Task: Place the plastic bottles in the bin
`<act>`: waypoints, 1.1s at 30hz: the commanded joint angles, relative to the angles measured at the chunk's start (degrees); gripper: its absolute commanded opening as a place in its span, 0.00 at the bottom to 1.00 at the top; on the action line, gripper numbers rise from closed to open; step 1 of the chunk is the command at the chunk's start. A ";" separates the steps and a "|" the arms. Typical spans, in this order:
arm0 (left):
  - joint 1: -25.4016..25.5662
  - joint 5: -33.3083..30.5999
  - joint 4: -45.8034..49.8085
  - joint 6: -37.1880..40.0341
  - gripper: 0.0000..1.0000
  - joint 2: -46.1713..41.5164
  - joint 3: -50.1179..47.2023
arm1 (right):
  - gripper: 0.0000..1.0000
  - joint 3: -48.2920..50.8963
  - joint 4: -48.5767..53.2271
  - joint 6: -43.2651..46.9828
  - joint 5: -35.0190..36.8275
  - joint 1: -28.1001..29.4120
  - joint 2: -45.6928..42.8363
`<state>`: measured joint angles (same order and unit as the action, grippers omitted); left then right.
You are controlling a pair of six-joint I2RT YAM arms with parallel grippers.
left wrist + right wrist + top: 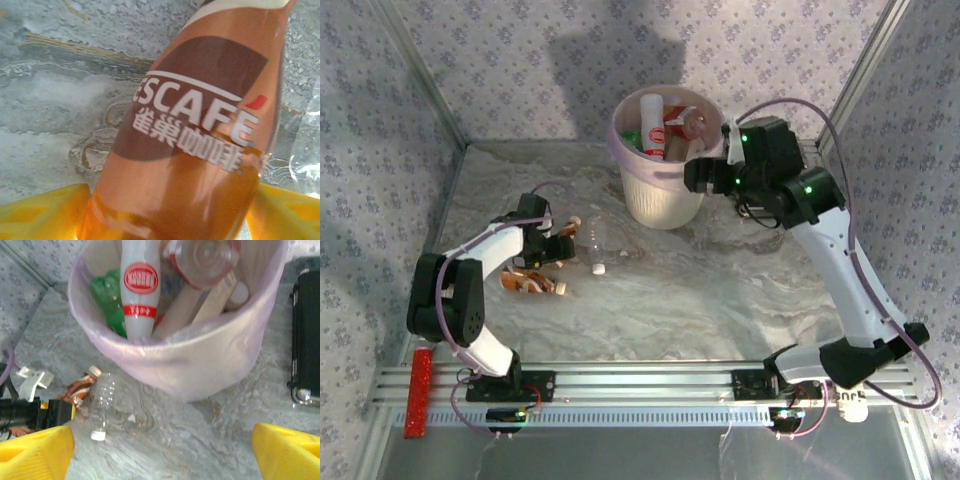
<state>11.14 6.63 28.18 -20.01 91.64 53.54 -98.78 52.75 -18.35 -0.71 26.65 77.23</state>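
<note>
Well along, I'd say: the bin [210,365] at the back of the surface [720,290] is already crowded. Looking down into it I can make out a white bottle [140,290] with a red label standing upright. A green bottle [112,302] is beside it, and an upended bottle [207,257] of clear plastic lies on top. There are others underneath that I can't sort out.

The right gripper [160,435] hovers at the bin's rim, on its right side. Its yellow fingers [35,450] are spread wide with nothing between them, so it is released and empty.

What's left lies on the left half of the surface. The left gripper [167,200] is down over a coffee bottle [200,125], brown with a white-lettered label, one finger at each side of it. I cannot tell whether they are clamped on it or merely straddling it. Just beside it lies a clear bottle [597,240] with a white cap, and nearer the arm bases is at least one more brown bottle [532,283].

By my reckoning most of the job is done. Three or so bottles are yet to go in, and the coffee bottle looks to be the next one. The black case [305,335] by the bin and the red bar [420,390] at the near left edge aren't part of the job.
</note>
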 commanded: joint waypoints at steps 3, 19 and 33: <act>0.81 -0.61 -0.32 -0.73 0.67 1.38 1.34 | 0.93 5.57 -2.30 -1.95 0.80 0.17 -6.26; 1.08 -1.81 4.17 -0.42 0.51 -1.93 5.69 | 0.92 12.26 -2.80 -2.30 0.09 -1.01 -11.55; 6.09 -0.60 15.40 -1.57 0.46 -10.83 34.20 | 0.91 16.66 -2.81 -3.73 1.12 -1.47 -14.54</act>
<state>16.05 5.52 40.42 -20.75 82.50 81.93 -83.02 50.52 -20.78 -0.40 25.47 63.79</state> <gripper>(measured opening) 0.582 0.914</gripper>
